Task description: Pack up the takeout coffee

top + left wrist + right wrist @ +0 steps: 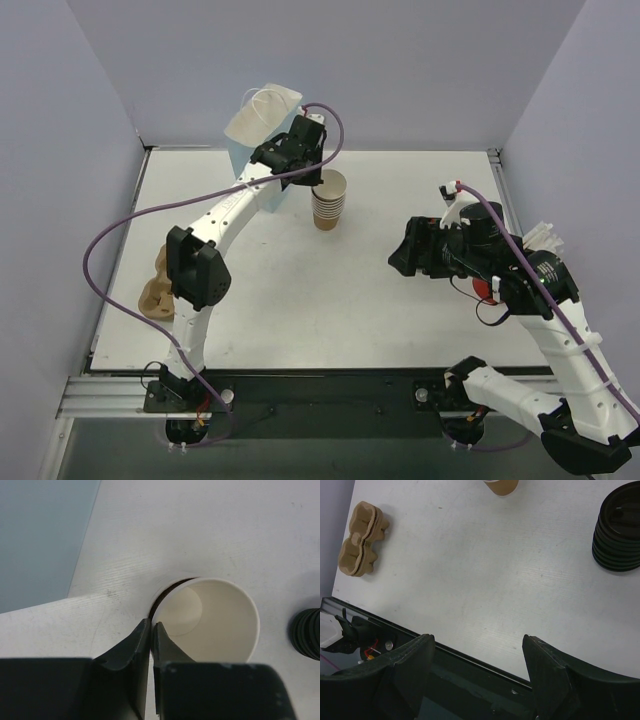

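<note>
No lidded takeout coffee is in view. A stack of lidless tan paper cups (328, 205) stands at the back middle of the table. My left gripper (151, 624) is shut on the rim of the top cup (220, 615), white inside, with one finger inside the wall and one outside. From above, the left gripper (318, 182) sits at the stack's left rim. A stack of black lids (618, 530) shows in the right wrist view. My right gripper (477, 639) hangs open over the right middle of the table with nothing between its fingers.
A light blue bag (262, 115) with white handles stands at the back left, just behind the left gripper. Brown pulp cup carriers (155, 290) lie at the left edge. The right arm (470, 250) hovers over the right side, covering the lids from above.
</note>
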